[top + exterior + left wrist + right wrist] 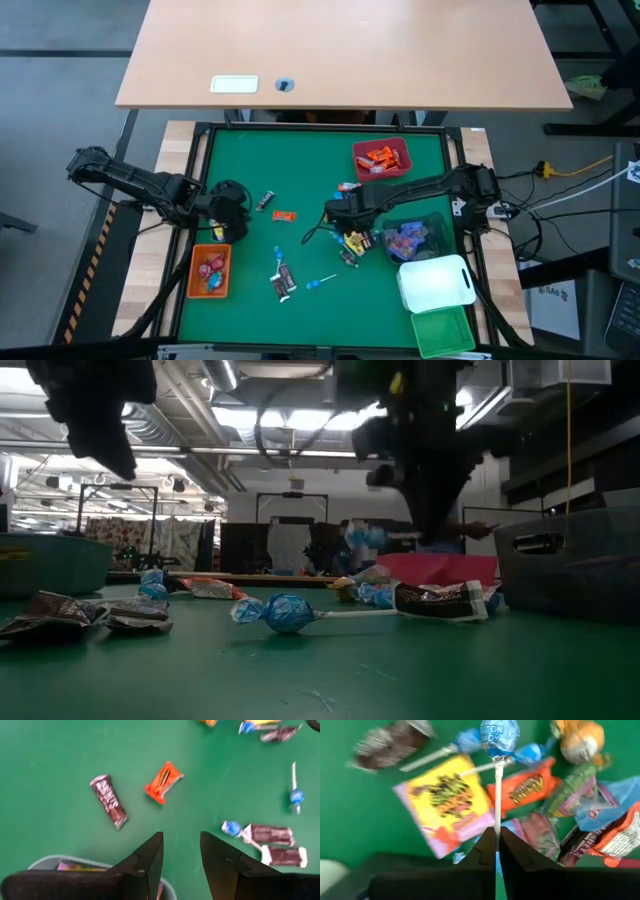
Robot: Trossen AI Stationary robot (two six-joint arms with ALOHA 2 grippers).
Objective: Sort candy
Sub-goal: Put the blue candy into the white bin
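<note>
A blue lollipop was pinched by its stick in the clenched right gripper above the candy pile on the green mat, while the left gripper was held parted over the mat near the orange bin.

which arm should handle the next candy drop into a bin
Right. The right gripper is already shut on the stick of a blue lollipop over the candy pile, while the left gripper hangs open, holding nothing.

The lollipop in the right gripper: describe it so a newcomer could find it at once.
On the green mat, find the candy pile under the right gripper. The lollipop has its white stick pinched between the shut fingers; its blue-wrapped head rises above the flat yellow and orange packets.
</note>
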